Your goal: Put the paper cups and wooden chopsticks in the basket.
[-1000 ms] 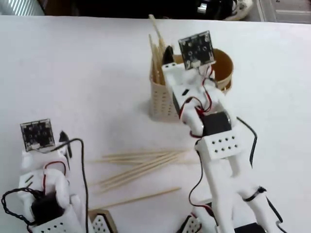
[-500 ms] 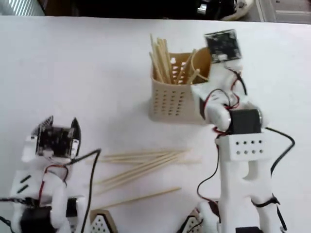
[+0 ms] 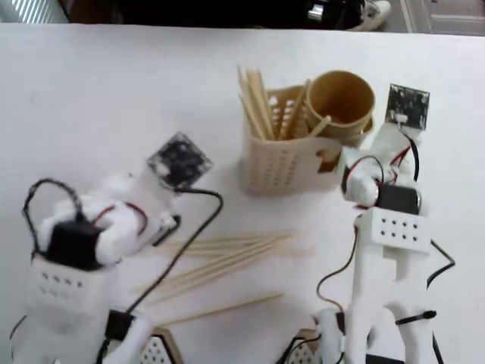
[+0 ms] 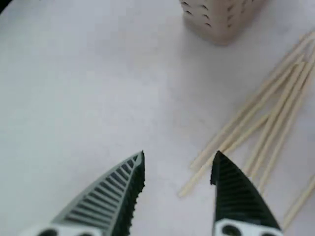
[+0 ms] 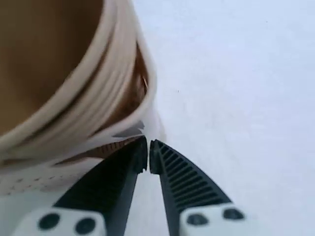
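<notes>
Both jaws of the left gripper (image 4: pixel 177 164) stand spread above the surface (image 4: pixel 74 73), by the left ends of the loose chopsticks (image 3: pixel 227 246). It would do best to shift right toward their middle, then pinch a few squarely so they carry level. The right gripper (image 5: pixel 147 147), pressed together and empty, sits beside the cups (image 3: pixel 339 98) at the right end of the basket (image 3: pixel 280 171), so the open left side gives the clearer approach.

High view: tabletop (image 3: pixel 114 91) bright, close to blown white. Light is diffuse, no single source evident. Shadows are weak and soft-edged: a faint one at the foot of the basket (image 3: pixel 280 171), thin ones under the loose chopsticks (image 3: pixel 227 254). Dark strip of room along the far edge. Left wrist view: tabletop dimmer, grey. Right wrist view: paper cup (image 5: pixel 44 54) interior shaded, tabletop glaring white.
</notes>
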You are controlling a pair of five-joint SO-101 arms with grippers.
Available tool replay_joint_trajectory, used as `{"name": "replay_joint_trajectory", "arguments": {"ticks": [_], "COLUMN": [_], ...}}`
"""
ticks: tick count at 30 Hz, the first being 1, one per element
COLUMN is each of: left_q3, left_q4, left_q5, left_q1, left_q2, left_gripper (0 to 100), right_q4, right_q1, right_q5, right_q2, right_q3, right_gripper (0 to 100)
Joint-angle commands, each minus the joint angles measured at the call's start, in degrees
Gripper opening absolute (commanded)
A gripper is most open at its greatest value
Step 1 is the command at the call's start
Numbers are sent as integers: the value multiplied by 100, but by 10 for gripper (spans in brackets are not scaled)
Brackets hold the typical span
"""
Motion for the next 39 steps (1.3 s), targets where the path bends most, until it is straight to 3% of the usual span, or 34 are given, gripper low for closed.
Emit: {"name": "replay_joint_trajectory", "arguments": {"ticks": [1,8,17,27,39], "left_q3": [-299,-202,1073,1231,826], "left_q4": [9,-246,-1899,-2866,-2356], "left_q5": [-79,-105,-536,-853,-835], "left_q1": [532,1042,1130,1130,1402], "left_q2": [690,1807,2756,4013,4409], "left_gripper": [254,253,252,252,173], "right_q4": [-110,57,48,22,22], "right_q1": [224,215,215,242,242], "right_q5": [-62,-26,0,0,176], "right_q2": [-224,-1112,-2325,-2782,-2782], "right_q3": [0,308,695,905,914], "right_gripper": [18,18,18,18,18]}}
